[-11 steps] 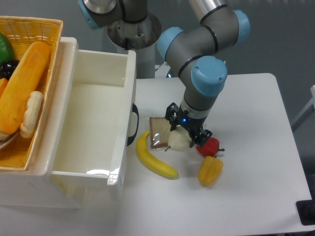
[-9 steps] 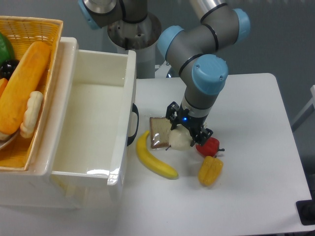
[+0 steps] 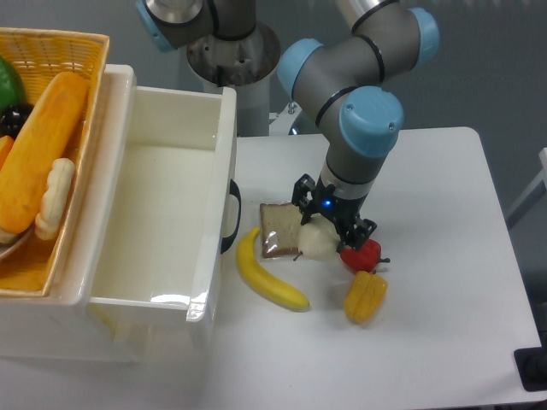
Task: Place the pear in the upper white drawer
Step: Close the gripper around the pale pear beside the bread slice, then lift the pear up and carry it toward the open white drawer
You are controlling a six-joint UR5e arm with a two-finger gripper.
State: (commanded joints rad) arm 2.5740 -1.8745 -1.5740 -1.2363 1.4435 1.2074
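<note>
The white, flat-topped desk (image 3: 444,290) with rounded corners carries a small group of food near its middle. A square slice of brown bread (image 3: 278,231) lies flat there. Just at its seven o'clock lies a curved yellow banana (image 3: 265,275), running from beside the bread toward five o'clock. At four o'clock from the bread rests a small glossy red pepper (image 3: 363,255), and just below it, at six o'clock, a stubby yellow-orange pepper (image 3: 366,296). The deep glossy white plastic drawer (image 3: 162,205) with a black curved handle overhangs the desk's nine o'clock side.
</note>
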